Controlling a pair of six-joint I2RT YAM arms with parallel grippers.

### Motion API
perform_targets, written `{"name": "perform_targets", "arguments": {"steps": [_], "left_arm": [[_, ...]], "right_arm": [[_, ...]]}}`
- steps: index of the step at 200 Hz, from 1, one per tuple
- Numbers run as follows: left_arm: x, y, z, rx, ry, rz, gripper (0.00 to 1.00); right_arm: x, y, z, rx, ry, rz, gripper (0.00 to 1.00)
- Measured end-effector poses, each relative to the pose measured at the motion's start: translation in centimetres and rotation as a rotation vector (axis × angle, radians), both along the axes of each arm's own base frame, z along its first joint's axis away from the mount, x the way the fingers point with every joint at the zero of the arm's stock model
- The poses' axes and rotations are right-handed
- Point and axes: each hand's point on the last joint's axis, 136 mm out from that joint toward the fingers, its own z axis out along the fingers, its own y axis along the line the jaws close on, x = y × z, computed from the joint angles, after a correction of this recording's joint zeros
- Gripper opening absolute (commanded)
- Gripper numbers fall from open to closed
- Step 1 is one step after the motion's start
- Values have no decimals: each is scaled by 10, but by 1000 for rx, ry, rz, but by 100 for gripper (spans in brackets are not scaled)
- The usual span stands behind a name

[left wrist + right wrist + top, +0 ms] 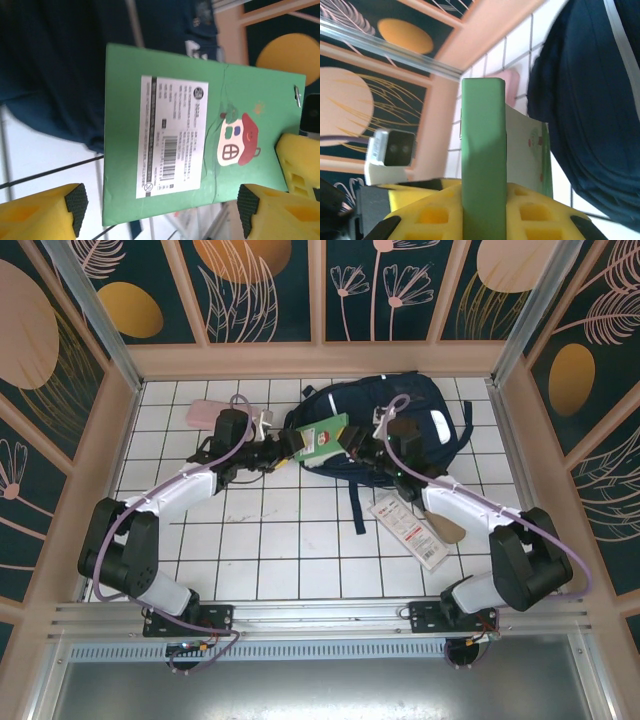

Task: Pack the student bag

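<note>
Holding the green carton [320, 440] up at the left edge of the student bag [410, 400], we had not yet got anything inside it that we could see. The bag lay flat on the tiled table [290, 550], towards the far side and a little to the right, its straps trailing towards us. The right gripper [356, 446] was clamped on the carton, and its wrist view showed the carton edge-on, seated between the yellow fingers. The left gripper [287, 447] met the carton from the side away from the bag. Its fingers stood apart, the black pads [75, 202] on either side of the carton's near edge, and we could not see them pressing on it. In that view the carton's printed label and little house picture faced the camera, with the bag's navy cloth behind.

We could not tell whether any of the bag's zips was open, since the carton and both grippers covered that part. A white packet [410, 532] lay on the table on the near side of the bag, beside a loose strap [356, 505]. A pink pouch [205, 413] lay well apart to the left of the bag. We judged the packing to be at an early stage, with the carton to go in first and the two loose things to follow
</note>
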Motion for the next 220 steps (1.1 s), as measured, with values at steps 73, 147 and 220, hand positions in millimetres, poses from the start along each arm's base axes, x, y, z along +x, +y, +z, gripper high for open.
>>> {"name": "perform_targets", "arguments": {"steps": [73, 147, 220], "left_arm": [[12, -15, 34, -183, -33, -9, 88], [17, -14, 45, -261, -41, 33, 85], [11, -6, 66, -513, 29, 118, 95]], "right_arm": [[13, -1, 51, 144, -38, 5, 0], [26, -11, 60, 156, -46, -73, 0], [43, -15, 58, 187, -50, -183, 0]]}}
